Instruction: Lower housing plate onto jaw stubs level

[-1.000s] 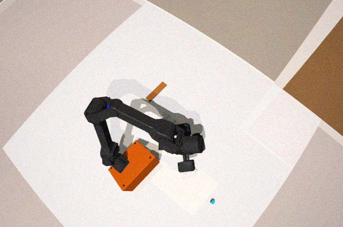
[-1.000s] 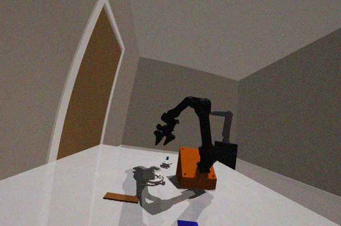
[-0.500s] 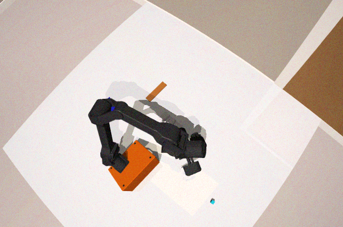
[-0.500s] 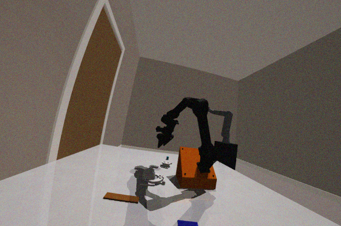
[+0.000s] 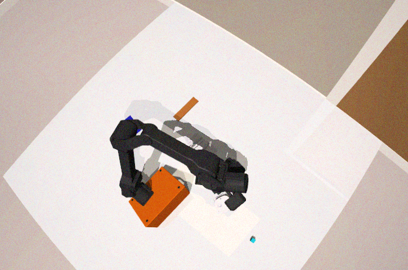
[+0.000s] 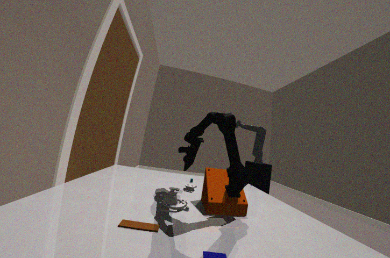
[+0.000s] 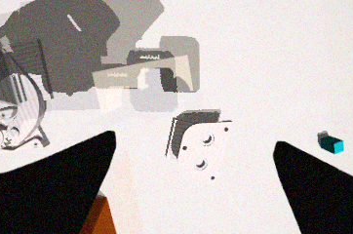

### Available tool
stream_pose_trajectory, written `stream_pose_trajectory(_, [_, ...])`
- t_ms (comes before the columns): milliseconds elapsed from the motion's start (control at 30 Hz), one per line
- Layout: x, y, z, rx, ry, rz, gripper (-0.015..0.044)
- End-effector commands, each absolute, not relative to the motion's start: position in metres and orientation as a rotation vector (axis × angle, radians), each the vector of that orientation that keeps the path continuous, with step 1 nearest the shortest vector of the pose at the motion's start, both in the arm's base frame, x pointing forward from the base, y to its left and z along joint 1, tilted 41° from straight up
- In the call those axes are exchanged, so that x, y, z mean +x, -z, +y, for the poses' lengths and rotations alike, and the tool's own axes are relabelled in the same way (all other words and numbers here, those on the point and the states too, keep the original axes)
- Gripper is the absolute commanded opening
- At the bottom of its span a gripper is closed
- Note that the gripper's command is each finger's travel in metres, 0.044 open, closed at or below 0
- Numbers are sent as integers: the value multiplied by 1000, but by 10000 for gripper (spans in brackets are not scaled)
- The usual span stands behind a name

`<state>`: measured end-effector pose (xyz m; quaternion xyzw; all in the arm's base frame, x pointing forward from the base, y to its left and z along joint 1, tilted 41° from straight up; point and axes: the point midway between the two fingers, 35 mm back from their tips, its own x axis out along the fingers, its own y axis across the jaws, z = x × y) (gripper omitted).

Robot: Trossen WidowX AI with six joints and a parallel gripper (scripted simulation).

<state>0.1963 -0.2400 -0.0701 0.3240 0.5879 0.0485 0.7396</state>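
A white plate with two round holes [image 5: 220, 202] [image 6: 189, 186] [image 7: 206, 151], which looks like the housing plate, stands apart from the round assembly, with a dark edge or gap along one side. The round white and grey assembly [image 6: 178, 204] [image 7: 19, 114] has ribs and small holed feet; it is partly in the arm's shadow. Its jaws and stubs cannot be told apart clearly. My gripper [image 6: 185, 168] [image 7: 195, 143] is wide open and empty, high above the plate. In the wrist view the plate shows between the two fingertips, and the assembly is beyond the left finger.
An orange box [image 5: 161, 197] [image 6: 216, 185] [image 7: 103, 216] is by the arm's base. A small cyan block [image 5: 252, 239] [image 6: 191, 180] [image 7: 338, 146] stands beyond the plate. A brown bar [image 5: 185, 108] [image 6: 139, 226] lies beyond the assembly. A blue piece [image 5: 129, 118] [image 6: 214, 254] lies farther off.
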Motion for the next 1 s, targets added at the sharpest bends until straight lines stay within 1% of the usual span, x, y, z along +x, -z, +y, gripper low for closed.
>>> stream_pose_trajectory(0, [193,73,-242,640,-166,1291,440])
stream_pose_trajectory(967, [176,97,-240,202,-604,1220,440])
